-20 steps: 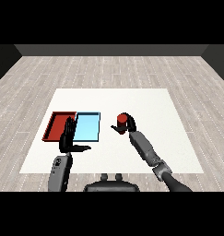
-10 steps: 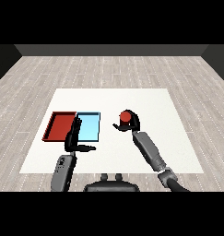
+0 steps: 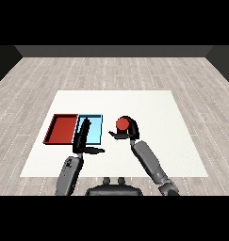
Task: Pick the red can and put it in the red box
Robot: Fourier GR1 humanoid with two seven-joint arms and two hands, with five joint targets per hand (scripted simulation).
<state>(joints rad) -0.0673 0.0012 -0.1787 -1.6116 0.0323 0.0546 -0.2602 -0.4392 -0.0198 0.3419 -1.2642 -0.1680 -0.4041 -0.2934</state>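
Head view: white rectangular table (image 3: 149, 103) on a grey plank floor (image 3: 111, 70), seen from above and behind the two forearms.

Right hand (image 3: 130, 131), black, on its grey forearm (image 3: 149, 162), sits right of the table's centre. Its fingers and thumb are curled round the small red cylindrical can (image 3: 122, 124), whose round red top faces upward and shows between them. Whether the can rests on the table or is lifted clear of it cannot be told from this view. The can lies to the right of both trays, apart from them.

Shallow red rectangular tray (image 3: 61, 129) lies on the left half of the table. Shallow light blue rectangular tray (image 3: 94, 128) lies just beside it on the right, the two long edges touching. Nothing shows on the visible floor of either tray.

Left hand (image 3: 82, 139), black, on its grey forearm (image 3: 69, 173), overlaps the left part of the light blue tray in the view. Its fingers (image 3: 84, 127) are straight and point away from the robot; the thumb (image 3: 94, 150) sticks out to the right. The fingers are apart from the thumb and hold nothing.
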